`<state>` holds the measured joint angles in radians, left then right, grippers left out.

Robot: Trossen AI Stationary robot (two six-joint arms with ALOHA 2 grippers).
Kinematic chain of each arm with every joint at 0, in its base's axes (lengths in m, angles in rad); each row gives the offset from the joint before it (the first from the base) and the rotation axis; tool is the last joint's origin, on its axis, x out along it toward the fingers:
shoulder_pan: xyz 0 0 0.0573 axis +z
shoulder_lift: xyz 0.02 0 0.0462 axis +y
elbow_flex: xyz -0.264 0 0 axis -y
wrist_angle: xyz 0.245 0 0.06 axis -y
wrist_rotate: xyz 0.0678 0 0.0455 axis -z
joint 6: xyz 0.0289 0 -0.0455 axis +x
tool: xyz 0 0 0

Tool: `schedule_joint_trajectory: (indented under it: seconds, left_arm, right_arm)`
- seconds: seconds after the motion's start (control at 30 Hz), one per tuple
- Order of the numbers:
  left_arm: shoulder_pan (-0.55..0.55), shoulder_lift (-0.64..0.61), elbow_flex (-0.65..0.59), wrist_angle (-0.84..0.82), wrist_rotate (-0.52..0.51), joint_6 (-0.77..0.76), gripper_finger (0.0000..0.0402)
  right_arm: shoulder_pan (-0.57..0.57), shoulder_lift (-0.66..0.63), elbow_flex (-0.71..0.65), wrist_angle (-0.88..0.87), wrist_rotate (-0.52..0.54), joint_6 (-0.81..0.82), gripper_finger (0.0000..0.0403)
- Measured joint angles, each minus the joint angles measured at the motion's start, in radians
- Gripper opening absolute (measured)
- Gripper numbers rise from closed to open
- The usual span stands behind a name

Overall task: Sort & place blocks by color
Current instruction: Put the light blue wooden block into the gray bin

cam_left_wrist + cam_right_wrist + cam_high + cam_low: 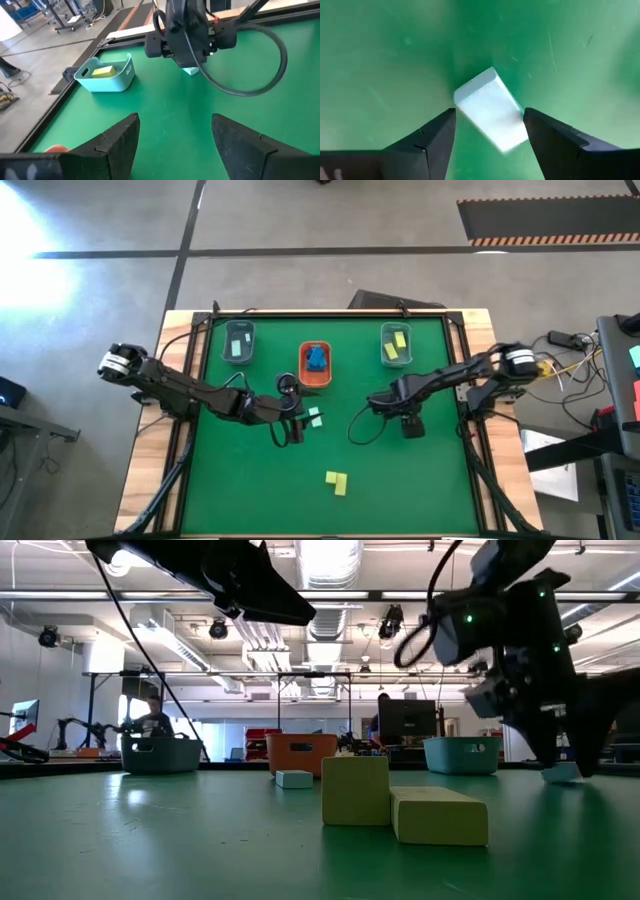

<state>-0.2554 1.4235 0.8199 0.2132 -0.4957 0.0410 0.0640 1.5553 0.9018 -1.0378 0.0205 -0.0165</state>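
Two yellow blocks (337, 481) lie touching at the near bench edge. Mid-bench, the right gripper (489, 131) stands open astride a tilted mint block (491, 108), gripping nothing; turn to square the fingers first. The left gripper (174, 140) hangs open, empty, near another mint block (315, 417).

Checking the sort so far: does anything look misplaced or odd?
Nothing looks damaged. Trays hold matching colours. Two yellow blocks and mint blocks lie unsorted on the table; one mint block sits askew between the open right gripper's fingers.
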Motion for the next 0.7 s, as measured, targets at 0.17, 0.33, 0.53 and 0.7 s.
schedule_joint_trajectory:
  seconds: [0.17,0.33,0.53,0.7]
  left_arm:
    - [0.0,-0.004,-0.006,-0.004,0.0,0.003,0.0231]
    - [0.0,-0.011,0.006,-0.004,0.0,0.076,0.0231]
    - [-0.002,-0.064,0.012,-0.003,0.0,0.096,0.0231]
    - [-0.003,-0.098,0.008,0.023,0.0,0.075,0.0231]
  right_arm:
    - [0.002,0.095,0.019,0.001,0.046,-0.044,0.0187]
    - [0.003,0.144,0.035,0.001,0.026,-0.078,0.0087]
    - [0.004,0.083,0.054,0.011,0.056,-0.025,0.0043]
    - [0.002,-0.058,0.076,0.047,0.075,0.055,0.0043]
